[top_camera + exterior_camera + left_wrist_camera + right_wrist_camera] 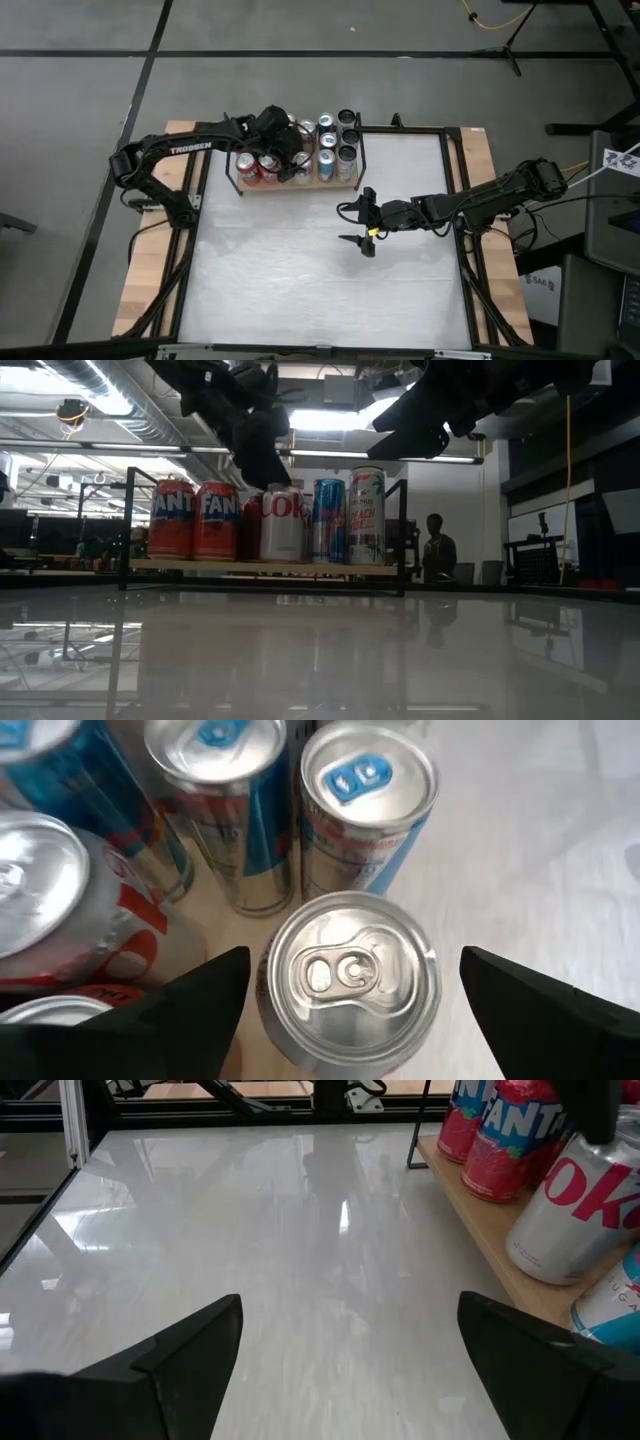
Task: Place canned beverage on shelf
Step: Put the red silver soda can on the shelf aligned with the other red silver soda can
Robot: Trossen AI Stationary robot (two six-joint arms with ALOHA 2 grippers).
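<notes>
The shelf (345,186) is a wooden board with black rails at the table's far side, and several cans stand on it. My left gripper (293,160) hangs over the shelf, open. Its two fingers stand on either side of a silver-topped canned beverage (350,975) with a gap on each side. That can stands upright on the board (250,932) beside a silver Coke can (60,910) and two blue-and-silver cans (365,810). My right gripper (366,220) is open above the white table, to the near right of the shelf, with nothing between its fingers (350,1330).
Two red Fanta cans (195,520), a silver Coke can (282,523), a blue can (329,520) and a tall can (367,515) line the shelf's near side. The white tabletop (320,280) lies bare in front. A person (437,550) stands far behind.
</notes>
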